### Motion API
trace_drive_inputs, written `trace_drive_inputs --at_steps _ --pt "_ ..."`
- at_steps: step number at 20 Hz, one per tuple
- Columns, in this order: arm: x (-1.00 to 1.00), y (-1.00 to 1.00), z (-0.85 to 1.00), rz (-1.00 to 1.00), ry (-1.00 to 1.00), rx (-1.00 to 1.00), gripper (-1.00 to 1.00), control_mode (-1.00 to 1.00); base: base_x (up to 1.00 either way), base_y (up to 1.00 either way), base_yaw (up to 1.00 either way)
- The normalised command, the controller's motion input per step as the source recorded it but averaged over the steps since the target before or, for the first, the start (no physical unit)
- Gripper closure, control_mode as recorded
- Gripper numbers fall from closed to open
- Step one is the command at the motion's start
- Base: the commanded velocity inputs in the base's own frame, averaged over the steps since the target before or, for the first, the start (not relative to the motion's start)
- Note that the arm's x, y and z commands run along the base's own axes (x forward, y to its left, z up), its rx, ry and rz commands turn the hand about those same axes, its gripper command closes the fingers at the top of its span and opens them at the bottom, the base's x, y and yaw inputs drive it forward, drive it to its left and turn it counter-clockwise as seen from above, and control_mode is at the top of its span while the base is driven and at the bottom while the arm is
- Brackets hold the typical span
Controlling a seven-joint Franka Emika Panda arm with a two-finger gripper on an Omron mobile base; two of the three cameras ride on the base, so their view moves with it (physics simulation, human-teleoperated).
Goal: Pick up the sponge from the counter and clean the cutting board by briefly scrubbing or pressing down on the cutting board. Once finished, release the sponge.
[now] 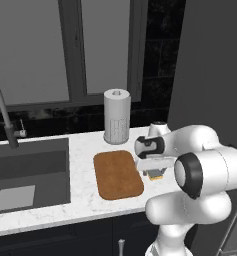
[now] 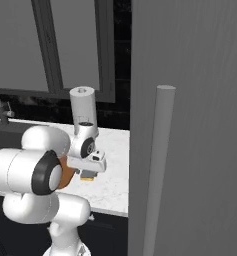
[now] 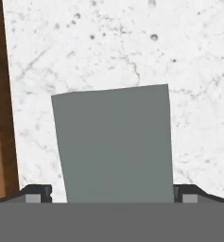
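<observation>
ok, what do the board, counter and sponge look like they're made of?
Board: apparently wood, matte brown with faint grain and rounded corners. Counter: marble-look stone, white with grey speckles and veins; it could be laminate. Sponge: flat grey scouring top, with a yellow body just visible under the tool, probably foam.
</observation>
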Motion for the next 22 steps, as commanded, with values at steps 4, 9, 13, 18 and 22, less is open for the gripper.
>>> trace_drive_inputs --at_steps 4,9,13,18,22 --pt "0.01 0.0 -0.35 0.0 0.0 -0.04 -1.0 -1.0 0.0 0.0 0.0" --pt "0.0 0.0 -0.42 0.0 0.0 -0.03 1.0 -1.0 0.0 0.0 0.0" --pt "0.0 0.01 -0.24 0.01 0.0 0.0 1.0 -1.0 0.0 0.0 0.0" --pt "-0.01 0.07 0.04 0.0 0.0 0.0 1.0 -1.0 0.0 0.0 0.0" --pt "-0.01 0.44 0.76 0.0 -0.08 -0.04 1.0 -1.0 0.0 0.0 0.0"
